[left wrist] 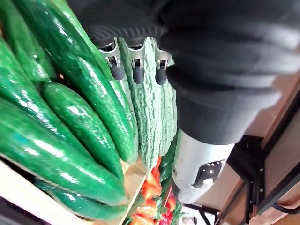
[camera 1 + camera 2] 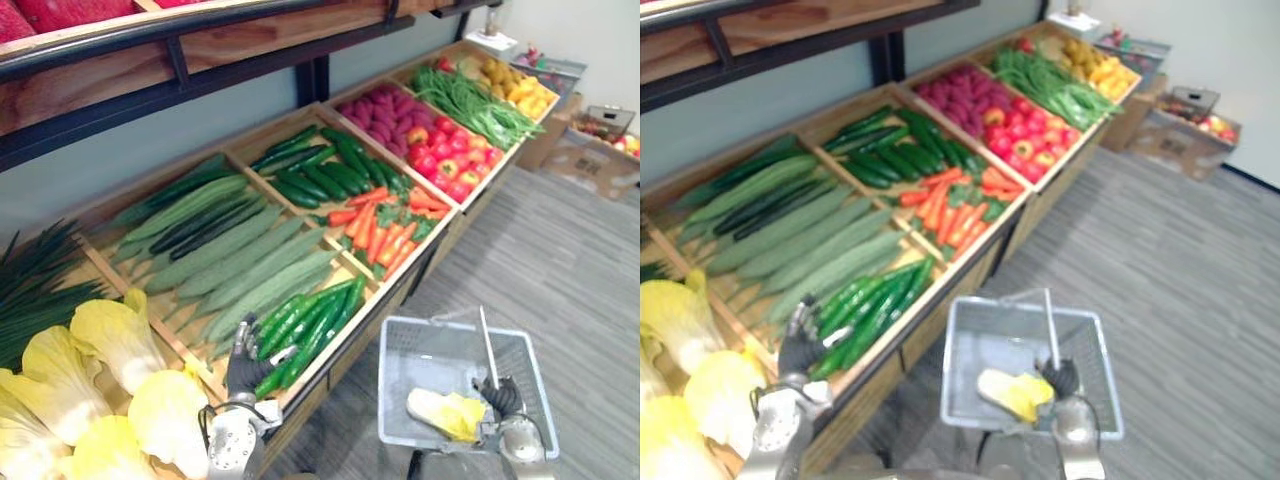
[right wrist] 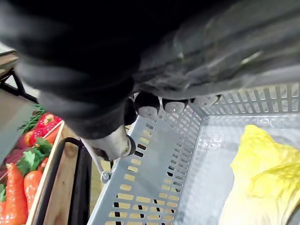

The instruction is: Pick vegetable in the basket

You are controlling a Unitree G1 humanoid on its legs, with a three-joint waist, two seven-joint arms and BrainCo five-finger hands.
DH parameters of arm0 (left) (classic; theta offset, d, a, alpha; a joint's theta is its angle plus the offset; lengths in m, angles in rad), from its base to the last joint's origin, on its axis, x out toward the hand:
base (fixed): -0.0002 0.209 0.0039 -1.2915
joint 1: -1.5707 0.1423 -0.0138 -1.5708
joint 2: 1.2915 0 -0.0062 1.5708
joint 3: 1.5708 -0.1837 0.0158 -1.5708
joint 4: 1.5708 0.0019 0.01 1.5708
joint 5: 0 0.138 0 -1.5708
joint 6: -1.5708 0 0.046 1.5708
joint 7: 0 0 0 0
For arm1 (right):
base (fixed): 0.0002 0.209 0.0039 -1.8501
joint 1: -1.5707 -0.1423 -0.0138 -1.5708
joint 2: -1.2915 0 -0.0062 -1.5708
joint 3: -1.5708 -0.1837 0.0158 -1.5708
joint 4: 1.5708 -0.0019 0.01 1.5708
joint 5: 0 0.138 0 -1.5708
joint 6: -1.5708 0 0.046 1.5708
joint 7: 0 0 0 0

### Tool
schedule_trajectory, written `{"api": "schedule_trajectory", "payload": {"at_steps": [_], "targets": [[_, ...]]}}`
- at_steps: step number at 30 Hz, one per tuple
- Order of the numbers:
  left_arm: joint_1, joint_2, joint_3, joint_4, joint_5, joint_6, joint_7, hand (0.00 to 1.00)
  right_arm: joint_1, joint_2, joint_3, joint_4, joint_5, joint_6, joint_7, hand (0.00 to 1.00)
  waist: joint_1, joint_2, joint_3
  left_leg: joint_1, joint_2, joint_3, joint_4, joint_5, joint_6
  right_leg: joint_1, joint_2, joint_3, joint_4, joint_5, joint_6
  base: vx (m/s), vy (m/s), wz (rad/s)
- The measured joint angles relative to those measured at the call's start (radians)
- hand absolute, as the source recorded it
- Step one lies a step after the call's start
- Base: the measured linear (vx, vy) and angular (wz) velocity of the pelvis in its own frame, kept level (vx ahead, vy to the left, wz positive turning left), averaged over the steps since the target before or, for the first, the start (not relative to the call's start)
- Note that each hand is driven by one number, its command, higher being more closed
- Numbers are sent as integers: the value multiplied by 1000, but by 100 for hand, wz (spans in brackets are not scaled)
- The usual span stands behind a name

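My left hand hovers over the near end of a pile of glossy green cucumbers in the front wooden crate. Its straight fingers reach along the top cucumber, empty. My right hand is curled round the upright wire handle of a grey plastic basket held low in front of the stand. A yellow napa cabbage lies inside the basket, also visible as the cabbage in the right wrist view.
Pale napa cabbages lie left of the cucumbers. Long ridged gourds, dark cucumbers, carrots, red tomatoes and green beans fill the crates beyond. A wooden shelf overhangs the stand. Cardboard boxes stand far right on grey floor.
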Motion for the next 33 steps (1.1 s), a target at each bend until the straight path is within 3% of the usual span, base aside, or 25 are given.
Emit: {"api": "schedule_trajectory", "payload": {"at_steps": [3,4,5,6,7,8,9,10,12,13,15,17,19,21,23,25,28,30,32,33], "targets": [[-16,0,2,0,0,-1,5,0,0,-10,0,-1,0,1,1,100,2,-5,-7,-1,40,-66,29,-48,-76,-23,-30,105,-199,54,9,221,-463,70],[-17,1,9,-1,0,-4,13,0,0,-13,0,-1,0,1,1,100,4,-13,-20,-2,57,-84,27,-66,-111,-25,-35,124,-255,110,7,219,-631,61],[-25,2,17,7,0,-3,20,0,2,-29,-2,1,0,3,1,100,2,-5,-36,1,87,-110,13,-84,-158,-27,-22,123,-243,143,139,220,-653,54],[-27,-22,20,22,0,2,23,0,-4,-52,-4,5,0,8,1,100,8,40,-43,6,130,-124,7,-83,-161,-36,10,95,-208,118,117,254,-627,48],[-23,-43,10,23,1,3,22,0,-10,-76,-18,4,0,9,-1,100,11,66,-55,-6,164,-126,0,-27,-169,-67,33,62,-143,73,93,262,-581,34],[-25,-63,9,23,1,3,22,0,-16,-85,-34,4,0,12,0,100,5,78,-60,-6,175,-130,-11,48,-178,-75,40,45,-93,30,68,257,-565,37],[-24,-74,9,22,1,2,24,0,-17,-92,-36,4,0,12,0,100,4,82,-61,-8,188,-132,-9,80,-183,-70,52,33,-83,18,55,216,-543,27],[-25,-87,10,22,1,1,30,0,-25,-99,-36,4,0,12,0,100,7,92,-66,-24,210,-136,16,142,-180,-56,72,9,-73,1,26,188,-462,32],[-31,-96,5,22,-1,1,34,0,-32,-98,-35,4,1,12,-1,100,-5,85,-63,-79,216,-166,97,251,-137,-17,86,-38,-82,-16,-4,157,-413,46],[-38,-97,0,23,-4,1,36,0,-31,-99,-35,4,1,11,-2,100,-9,73,-56,-120,214,-153,149,338,-87,18,87,-69,-108,-26,-21,83,-315,48],[-38,-97,-14,24,-18,0,33,0,-23,-102,-40,4,2,10,-7,100,-10,55,-45,-168,226,-80,215,441,-21,73,86,-116,-154,-32,-47,89,-362,57],[-14,-97,-38,27,-20,0,24,0,-17,-106,-51,4,3,11,-22,100,-4,56,-44,-215,199,30,331,350,-28,121,89,-145,-202,-29,-73,73,-264,45],[-3,-96,-52,35,-20,0,14,0,5,-104,-74,6,4,12,-31,100,-5,57,-44,-238,81,99,380,192,-23,183,94,-201,-276,-19,-95,57,-124,58],[5,-92,-52,37,-20,0,0,0,14,-101,-79,6,4,12,-34,100,-5,57,-44,-236,9,162,321,127,-16,209,102,-233,-313,-9,-94,47,-29,53],[7,-86,-50,42,-20,1,-2,0,17,-100,-86,7,2,12,-34,100,-4,57,-44,-204,-12,246,198,125,-14,213,108,-253,-328,4,-82,78,10,36],[8,-89,-52,43,-19,1,-3,0,18,-98,-97,21,2,11,-33,100,-4,74,-52,-150,-19,252,75,128,-10,225,130,-266,-380,38,-72,135,45,15],[-2,-84,-54,46,-17,3,-1,0,18,-87,-102,33,1,12,-33,100,-7,61,-45,-110,-27,252,17,133,0,237,124,-266,-378,46,-70,86,63,2],[-13,-82,-70,46,-12,6,0,0,41,-63,-114,33,1,12,-33,100,-8,44,-35,-68,-27,254,1,135,4,231,107,-265,-277,46,-69,37,48,17],[-31,-65,-80,26,3,7,2,0,64,-19,-116,24,0,14,-32,100,-10,16,-22,-21,-23,252,-7,80,24,148,62,-239,7,48,-65,-15,17,25],[-34,-54,-81,20,6,8,3,0,64,-6,-114,23,1,14,-33,100,-7,-4,-18,-15,-27,251,-2,70,27,116,48,-216,77,60,-47,-41,-6,3]]}}
